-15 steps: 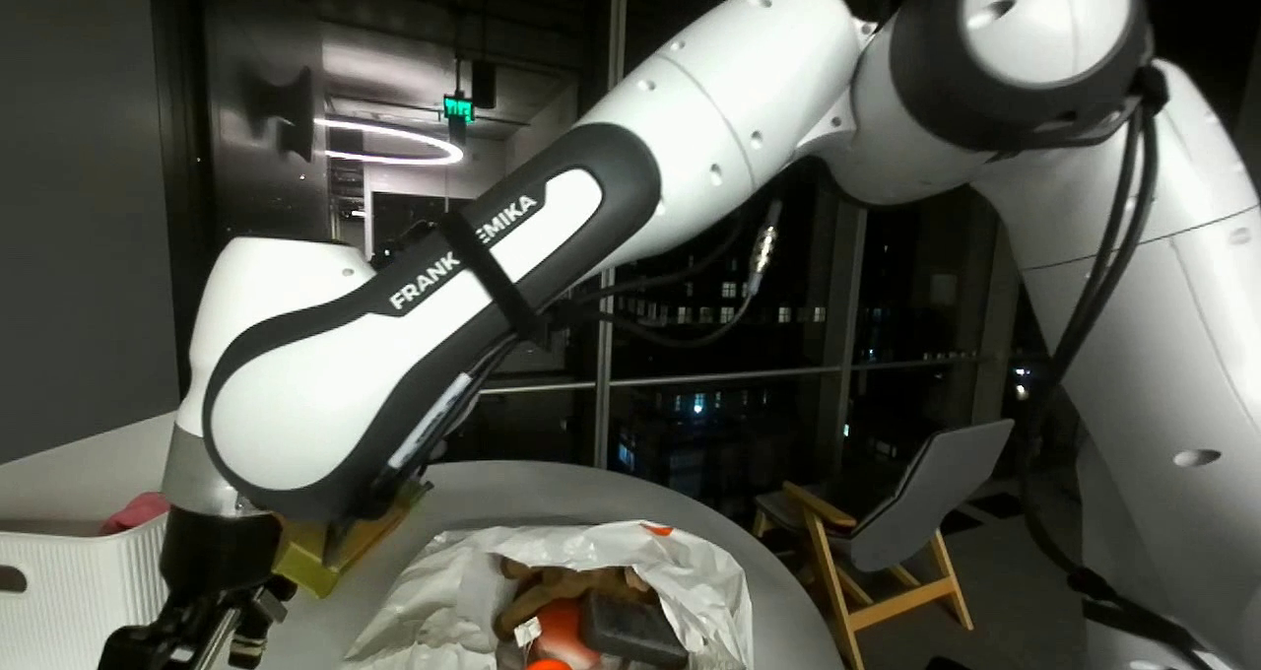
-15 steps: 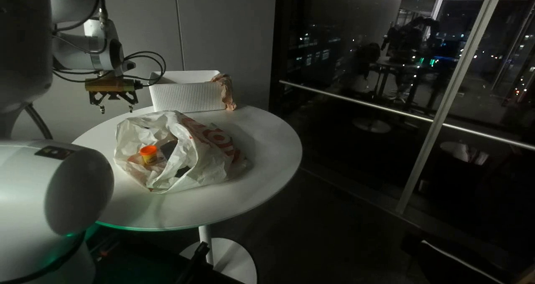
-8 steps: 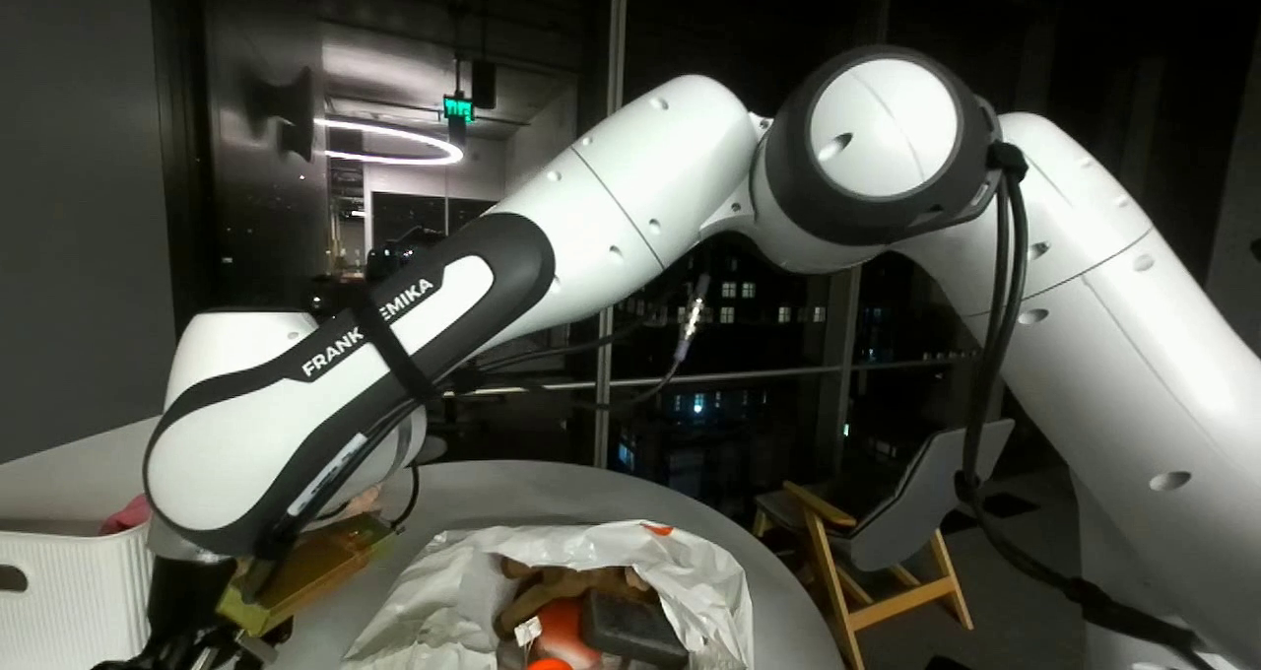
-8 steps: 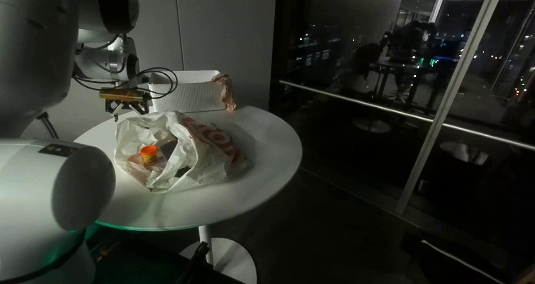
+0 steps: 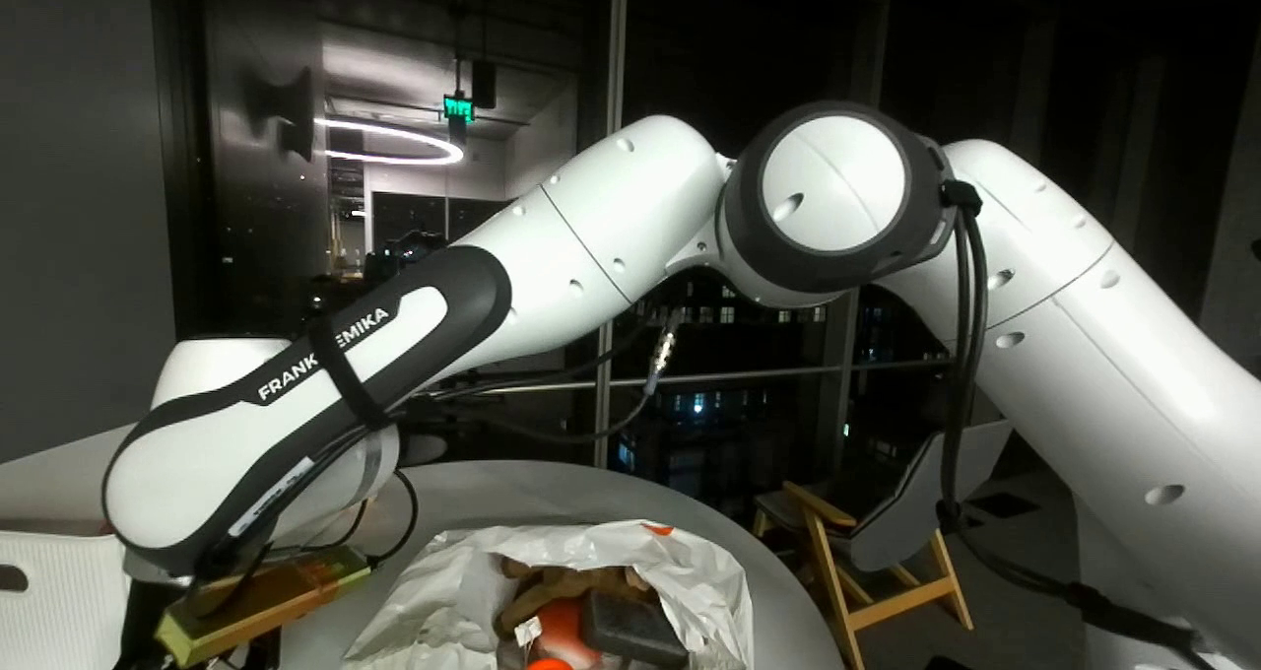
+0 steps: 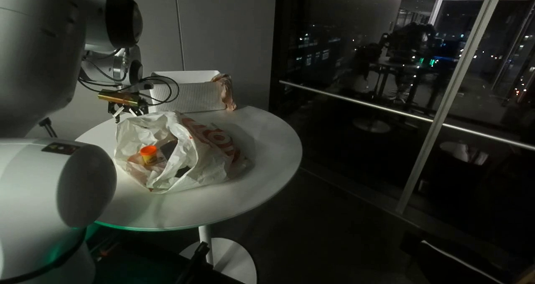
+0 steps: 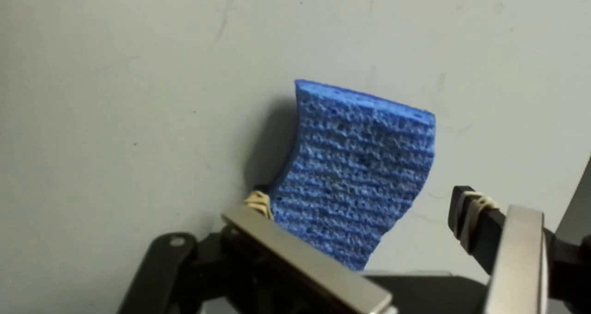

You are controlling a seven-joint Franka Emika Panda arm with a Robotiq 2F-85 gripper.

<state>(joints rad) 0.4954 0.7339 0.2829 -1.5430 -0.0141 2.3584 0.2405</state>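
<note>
In the wrist view my gripper point(image 7: 362, 203) is open, its fingers wide apart around a blue ridged sponge point(image 7: 360, 161). The sponge is curved and lies over a pale surface, with a shadow at its left. The left fingertip point(image 7: 259, 202) is at the sponge's left edge; whether it touches cannot be told. The right fingertip point(image 7: 466, 212) stands apart from it, with a gap. In an exterior view the gripper point(image 6: 129, 115) is low over the far left of the table, behind a white plastic bag point(image 6: 205, 163). The sponge does not show in the exterior views.
The bag holds a yellow tub with orange lid point(image 6: 149, 154) and a dark grey block point(image 5: 635, 626). A white ribbed bin point(image 6: 188, 98) with a pinkish cloth point(image 6: 226, 92) stands behind it on the round white table point(image 6: 267, 158). A chair point(image 5: 916, 512) stands beyond.
The arm has come down and reached outward, lowering the gripper toward the table near the bin. The gripper has also turned. The bag and bin have not moved.
</note>
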